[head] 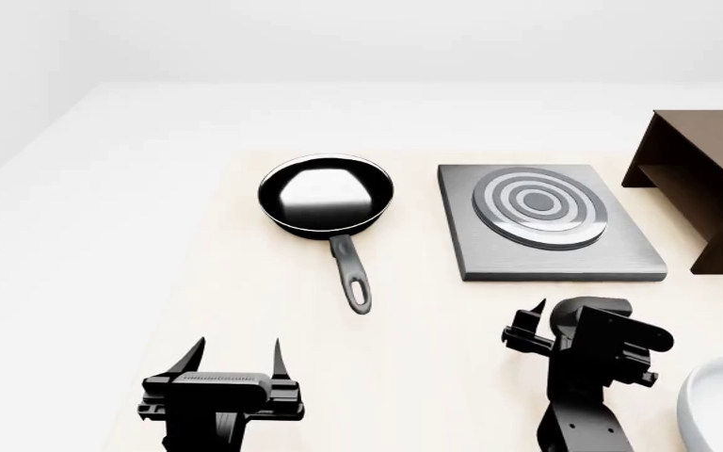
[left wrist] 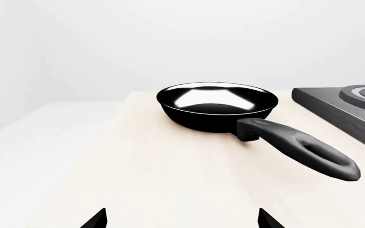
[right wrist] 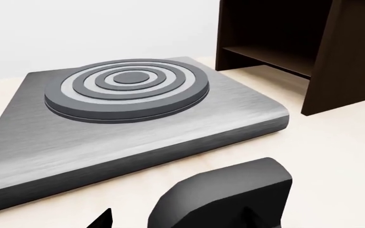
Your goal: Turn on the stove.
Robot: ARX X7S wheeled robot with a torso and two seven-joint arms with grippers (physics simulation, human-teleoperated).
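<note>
The stove (head: 544, 254) is a flat grey metal slab with a ring burner (head: 538, 205), right of centre on the pale table. It also shows in the right wrist view (right wrist: 106, 142). Its black knob (right wrist: 224, 197), with a raised bar, sits just in front of the slab, close between my right gripper's jaws. My right gripper (head: 531, 325) is open; its one visible fingertip (right wrist: 101, 219) stands apart from the knob. In the head view the gripper hides part of the knob. My left gripper (head: 231, 363) is open and empty near the table's front, short of the frying pan.
A black frying pan (head: 325, 195) lies left of the stove, its handle (head: 350, 273) pointing toward me. A dark brown wooden box (head: 711, 184) stands right of the stove. A white rounded dish (head: 719, 407) shows at the near right corner.
</note>
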